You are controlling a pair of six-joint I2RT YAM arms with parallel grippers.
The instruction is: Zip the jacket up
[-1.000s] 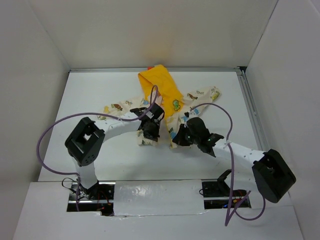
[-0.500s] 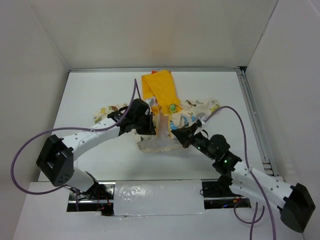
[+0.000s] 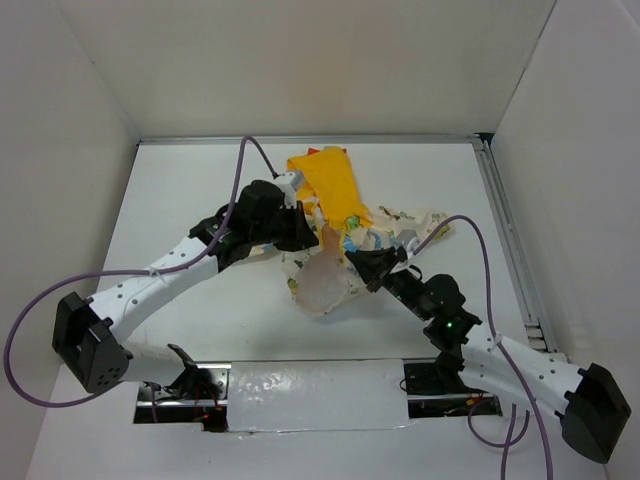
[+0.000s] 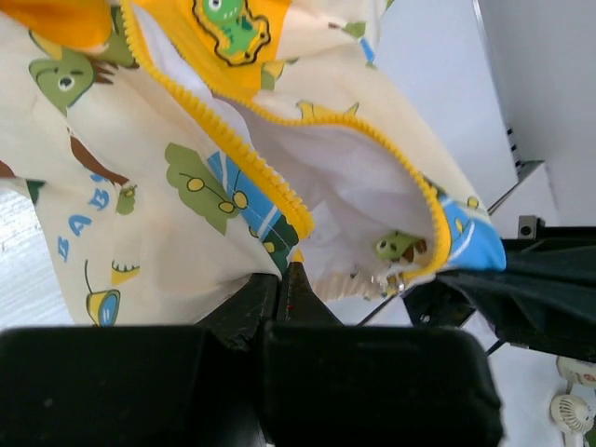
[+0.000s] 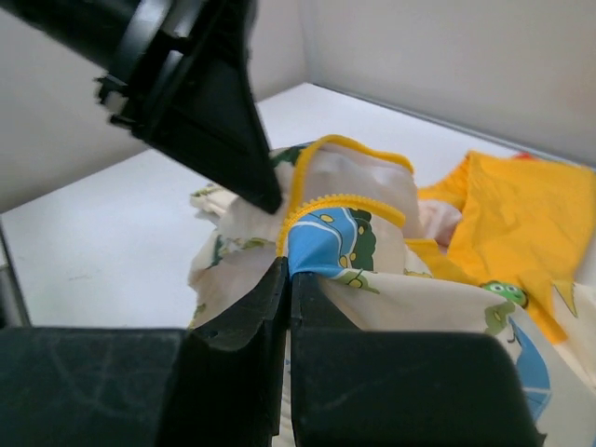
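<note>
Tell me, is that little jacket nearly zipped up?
Not nearly. Done: the left pincer and right pincer each pinch a front edge of the jacket. In hand: holding those edges near each other. Left: the yellow zipper teeth gape apart, nothing joined yet.

The jacket (image 3: 322, 278) is soft, matt cloth, cream with printed cartoons; its inner face looks plain white and smooth. Its hood (image 3: 328, 182) is matt yellow-orange cloth. The zipper (image 4: 244, 163) has small yellow teeth, seemingly plastic. The left arm (image 3: 150, 284) and right arm (image 3: 530, 360) wear smooth white plastic shells; their jaws are matt black plastic. The worktop (image 3: 180, 200) is matt white.
</note>
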